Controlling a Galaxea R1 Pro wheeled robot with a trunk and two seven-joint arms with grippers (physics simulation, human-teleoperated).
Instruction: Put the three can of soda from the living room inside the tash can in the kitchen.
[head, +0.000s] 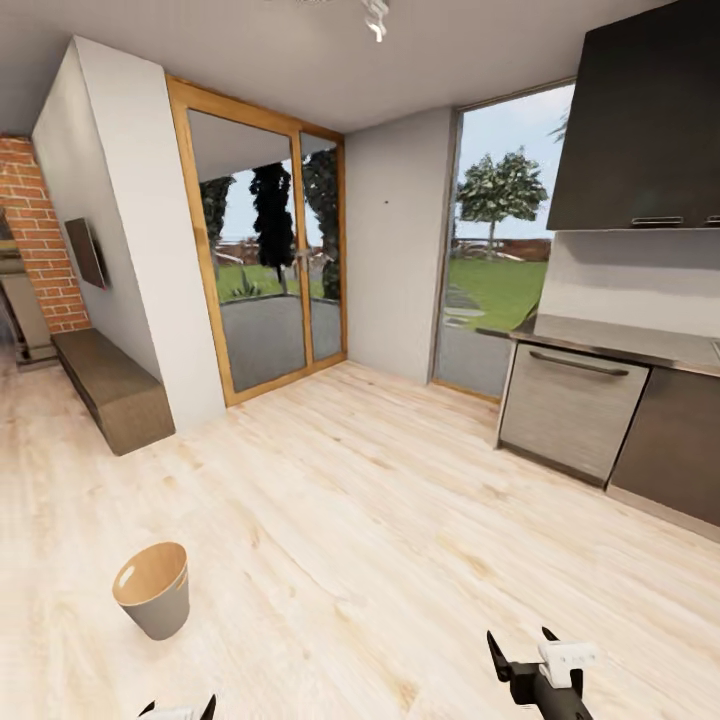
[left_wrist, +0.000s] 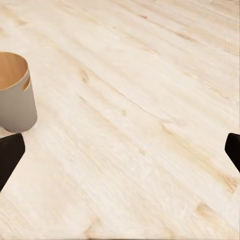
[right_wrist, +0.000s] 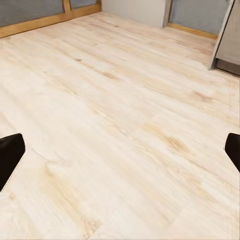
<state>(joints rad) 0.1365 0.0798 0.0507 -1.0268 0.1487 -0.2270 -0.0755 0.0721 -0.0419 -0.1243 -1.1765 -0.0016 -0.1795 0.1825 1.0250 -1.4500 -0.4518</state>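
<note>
Spread right tool (head: 520, 650), tash can (head: 152, 590) upright, pale floor (head: 380, 520)

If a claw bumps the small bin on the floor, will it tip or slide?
The bin probably tips easily: it narrows toward its base and looks empty. On the smooth wood floor it may slide first. It likely feels light.

Pale wood floor (head: 380, 520), planked, with grain and knots showing and a soft satin sheen. The tash can (head: 153, 590) looks matt grey outside, smooth warm brown inside with a slight gloss. Dishwasher front (head: 570, 410) reads as brushed grey metal with a dark bar handle. Upper cabinets (head: 640, 120) are dark and matt. Rough red brick chimney (head: 40, 240); door frame (head: 190, 250) in honey-toned wood around glass.
</note>
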